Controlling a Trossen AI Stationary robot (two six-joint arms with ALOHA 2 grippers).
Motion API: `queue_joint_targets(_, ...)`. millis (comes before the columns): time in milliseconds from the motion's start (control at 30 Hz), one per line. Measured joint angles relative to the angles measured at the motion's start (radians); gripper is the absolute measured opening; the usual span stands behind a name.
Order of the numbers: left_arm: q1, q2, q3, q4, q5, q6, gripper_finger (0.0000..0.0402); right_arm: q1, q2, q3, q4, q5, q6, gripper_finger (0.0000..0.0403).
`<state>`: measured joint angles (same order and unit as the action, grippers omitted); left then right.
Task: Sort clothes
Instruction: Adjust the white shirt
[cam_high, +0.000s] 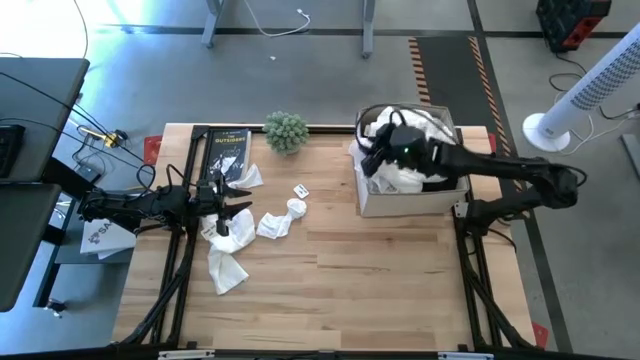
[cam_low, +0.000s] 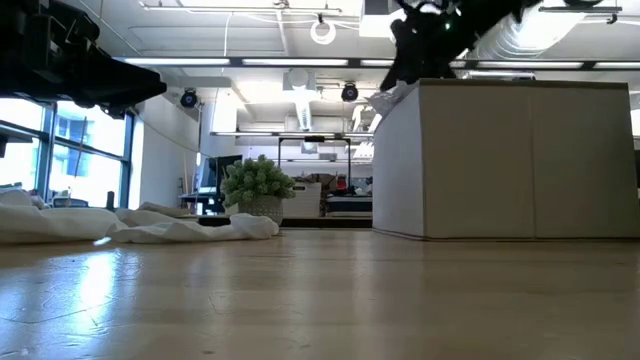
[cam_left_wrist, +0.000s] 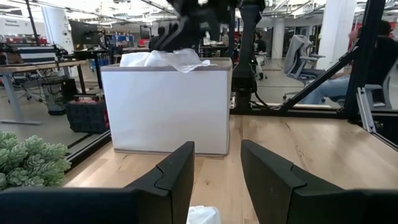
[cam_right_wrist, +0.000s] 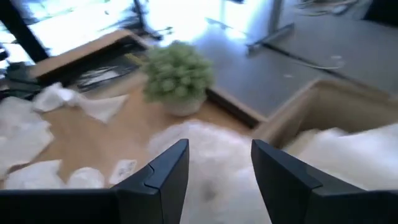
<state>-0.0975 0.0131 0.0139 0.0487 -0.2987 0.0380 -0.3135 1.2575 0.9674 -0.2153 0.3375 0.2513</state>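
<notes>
White clothes lie in a loose group on the table's left half (cam_high: 228, 262), (cam_high: 281, 222), and they also show in the low view (cam_low: 140, 226). More white clothes fill the white cardboard box (cam_high: 412, 178) at the far right, and one hangs over its left wall (cam_left_wrist: 165, 59). My left gripper (cam_high: 230, 208) is open and hovers above the clothes on the table (cam_left_wrist: 217, 180); a white garment (cam_left_wrist: 204, 215) lies below it. My right gripper (cam_high: 374, 152) is open above the box's left wall (cam_right_wrist: 217, 168), over the white cloth (cam_right_wrist: 205, 155).
A black book with yellow lettering (cam_high: 226, 150) lies at the far left. A small green plant in a pot (cam_high: 286, 131) stands at the far edge, left of the box. A small white tag (cam_high: 300, 190) lies mid-table. Bare wood spans the near half (cam_high: 380, 280).
</notes>
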Motion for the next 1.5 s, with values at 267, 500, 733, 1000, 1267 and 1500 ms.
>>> queue_joint_targets(267,0.000,0.000,0.000,0.000,0.000,0.000,0.0131,-0.029,0.023,-0.226,0.171,0.264,0.217,0.0172)
queue_joint_targets(500,0.000,0.000,0.000,0.000,0.000,0.000,0.0131,-0.039,0.030,-0.375,0.422,0.411,0.276,0.0172)
queue_joint_targets(733,0.000,0.000,0.000,0.000,0.000,0.000,0.0131,-0.039,-0.055,-0.343,0.470,0.381,0.147,0.0171)
queue_joint_targets(1000,0.000,0.000,0.000,0.000,0.000,0.000,0.0131,-0.059,-0.118,-0.271,0.195,0.454,0.180,0.0171)
queue_joint_targets(1267,0.000,0.000,0.000,0.000,0.000,0.000,0.0131,-0.131,-0.018,-0.343,0.043,0.393,0.358,0.0171)
queue_joint_targets(1500,0.000,0.000,0.000,0.000,0.000,0.000,0.0131,-0.129,-0.046,-0.259,-0.067,0.513,0.277,0.0161)
